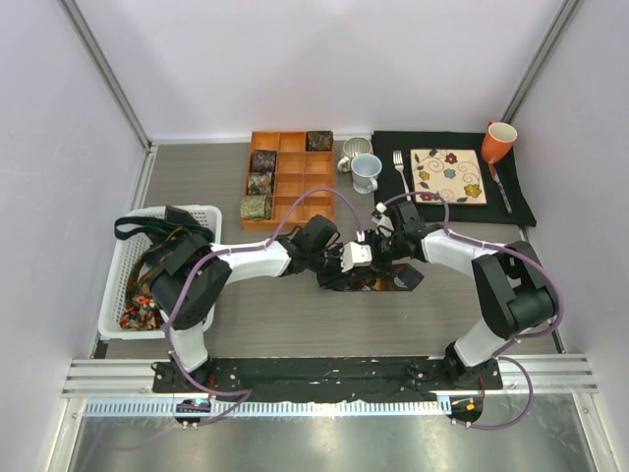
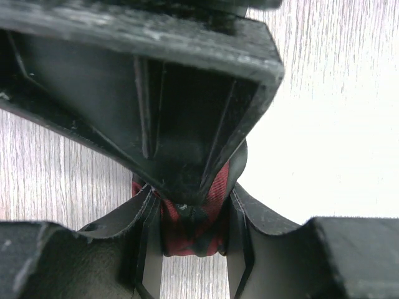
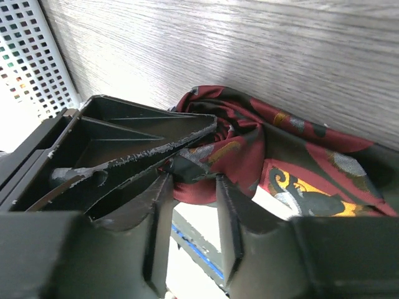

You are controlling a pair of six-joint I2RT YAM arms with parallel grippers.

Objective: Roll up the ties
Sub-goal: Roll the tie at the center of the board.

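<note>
Arms folded inward, both grippers meeting on one tie.
From above I see each forearm reaching toward mid-table with elbows bent out to either side, the left gripper and right gripper tip to tip over the maroon tie, which lies on the table; four rolls sit in the tray and loose ties in the basket. On my left wrist view the left gripper is part-way closed, its fingers clamping the tie's rolled end, with a finger of the right gripper bearing down on top. On my right wrist view the right gripper stands part-way apart with a fold of the tie between its tips; I cannot tell whether it pinches.
</note>
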